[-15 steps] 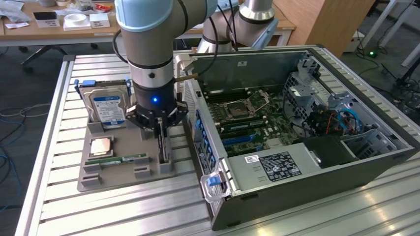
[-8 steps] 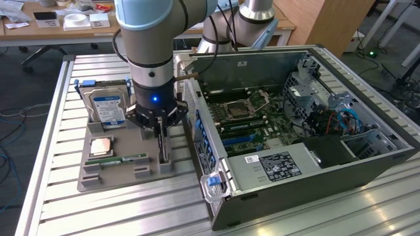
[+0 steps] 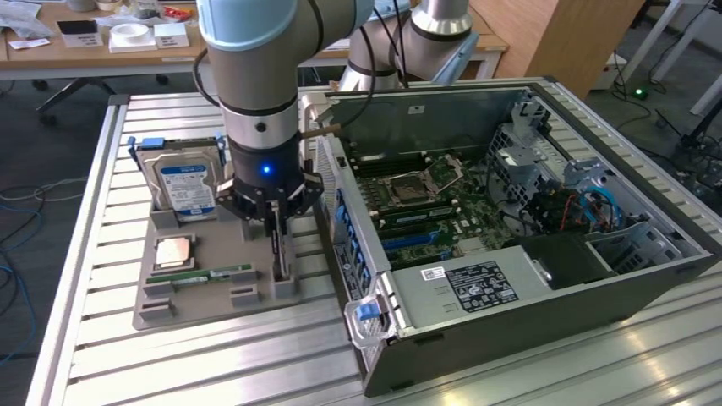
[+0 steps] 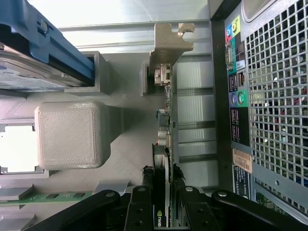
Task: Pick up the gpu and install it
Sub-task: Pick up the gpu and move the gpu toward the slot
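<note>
The gpu point(image 3: 281, 264) stands on edge in a slot of the grey holder tray point(image 3: 169, 313), just beside the open computer case point(image 3: 542, 211). In the wrist view the gpu point(image 4: 166, 125) shows edge-on as a thin dark card, with its silver bracket point(image 4: 168, 43) at the far end. My gripper point(image 3: 279, 241) reaches straight down onto it. One dark finger point(image 4: 144, 197) sits on each side of the card, pressed against it near its green-logo end. The gripper point(image 4: 163, 192) is shut on the gpu, which still rests in its slot.
The tray also holds a silver hard drive point(image 3: 186, 182) in a blue bracket, a CPU point(image 3: 172, 251) and a green memory stick point(image 3: 209, 275). The case's motherboard point(image 3: 418, 194) lies exposed. The case's rear grille and ports point(image 4: 269, 96) stand close beside the card.
</note>
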`<state>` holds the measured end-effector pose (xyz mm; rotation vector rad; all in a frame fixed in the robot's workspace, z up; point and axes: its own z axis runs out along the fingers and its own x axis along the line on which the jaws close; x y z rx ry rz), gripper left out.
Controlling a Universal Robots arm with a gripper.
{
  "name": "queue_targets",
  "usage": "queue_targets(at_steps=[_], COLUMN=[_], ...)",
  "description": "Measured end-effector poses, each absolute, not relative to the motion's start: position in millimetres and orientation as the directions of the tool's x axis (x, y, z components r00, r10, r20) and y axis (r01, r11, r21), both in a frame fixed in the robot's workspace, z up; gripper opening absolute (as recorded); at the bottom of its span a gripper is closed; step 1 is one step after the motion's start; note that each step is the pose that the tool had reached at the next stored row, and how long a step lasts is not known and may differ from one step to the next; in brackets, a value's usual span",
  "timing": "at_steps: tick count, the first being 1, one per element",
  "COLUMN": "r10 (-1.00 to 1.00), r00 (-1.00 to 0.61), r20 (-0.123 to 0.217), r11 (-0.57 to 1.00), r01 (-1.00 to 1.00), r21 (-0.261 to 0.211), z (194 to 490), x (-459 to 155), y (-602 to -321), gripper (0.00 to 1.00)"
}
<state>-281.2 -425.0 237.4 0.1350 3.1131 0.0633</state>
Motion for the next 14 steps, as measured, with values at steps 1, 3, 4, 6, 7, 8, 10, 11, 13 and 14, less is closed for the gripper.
queue_targets(at_steps=[1, 3, 4, 6, 7, 8, 10, 11, 13, 14], r10=[0.087, 0.087, 0.087, 0.087, 0.087, 0.087, 0.087, 0.087, 0.087, 0.087], r00=[-0.996, -0.996, -0.996, -0.996, -0.996, -0.996, -0.996, -0.996, -0.996, -0.996], r20=[-0.023, -0.023, -0.023, -0.023, -0.023, -0.024, -0.024, -0.024, -0.023, -0.023], r11=[0.995, 0.995, 0.995, 0.995, 0.995, 0.995, 0.995, 0.995, 0.995, 0.995], r01=[0.086, 0.086, 0.086, 0.086, 0.086, 0.086, 0.086, 0.086, 0.086, 0.086], r21=[0.042, 0.042, 0.042, 0.042, 0.042, 0.043, 0.043, 0.043, 0.043, 0.042], z=[237.9, 239.1, 239.9, 241.5, 242.1, 242.2, 242.2, 242.3, 242.4, 243.4], x=[-281.2, -281.2, -281.2, -281.2, -281.1, -281.1, -281.1, -281.1, -281.1, -281.2], y=[-425.0, -425.0, -425.0, -424.9, -424.9, -424.9, -424.9, -424.9, -424.9, -425.0], gripper=[0.26, 0.26, 0.26, 0.26, 0.26, 0.26, 0.26, 0.26, 0.26, 0.26])
